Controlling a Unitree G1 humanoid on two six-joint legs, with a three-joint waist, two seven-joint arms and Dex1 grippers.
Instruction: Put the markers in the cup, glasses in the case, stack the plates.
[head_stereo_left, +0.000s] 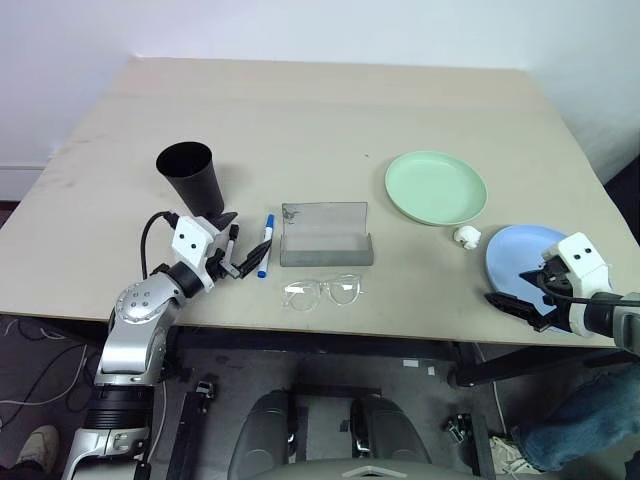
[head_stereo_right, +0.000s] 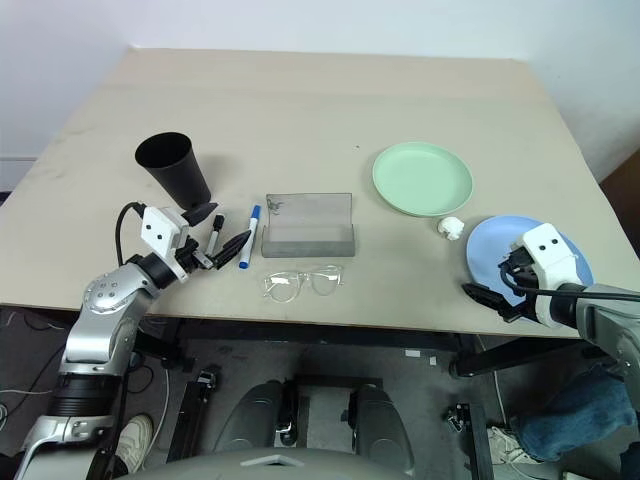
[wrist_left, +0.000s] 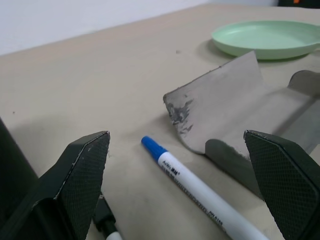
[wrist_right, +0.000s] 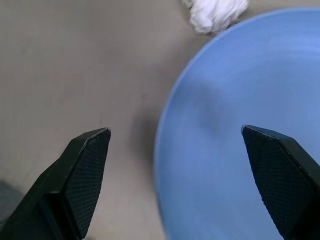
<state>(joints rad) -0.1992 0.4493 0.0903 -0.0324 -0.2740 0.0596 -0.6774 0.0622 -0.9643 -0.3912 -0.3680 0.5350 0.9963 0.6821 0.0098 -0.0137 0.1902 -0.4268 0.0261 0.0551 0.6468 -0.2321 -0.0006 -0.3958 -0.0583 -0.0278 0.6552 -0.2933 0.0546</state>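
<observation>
Left eye view: the table (head_stereo_left: 300, 110) carries everything still unsorted. The cup (head_stereo_left: 192, 178) stands at the left of the frame, with the black-capped marker (head_stereo_left: 232, 240) and the blue-capped marker (head_stereo_left: 266, 245) lying just below and to the right of it. The left end effector (head_stereo_left: 237, 262) hangs wide at the near ends of the markers, holding nothing. The case (head_stereo_left: 326, 235) lies open at centre, with the glasses (head_stereo_left: 322, 291) just below it, near the table's front edge. The green plate (head_stereo_left: 436, 187) sits at the upper right; the blue plate (head_stereo_left: 520, 255) is at the right, near the front edge, with a small white lump (head_stereo_left: 466, 236) beside it. The right end effector (head_stereo_left: 522, 303) is wide and empty over the blue plate's near rim.

Left wrist view: the blue-capped marker lies between the spread fingers (wrist_left: 82, 172), and the black-capped one is next to one finger. Closing here may catch both, or roll one away towards the case.

Right wrist view: the blue plate's rim runs between the open fingers (wrist_right: 85, 170). A shallow rim could slip from the pinch, and a push could slide the plate off the near edge.
</observation>
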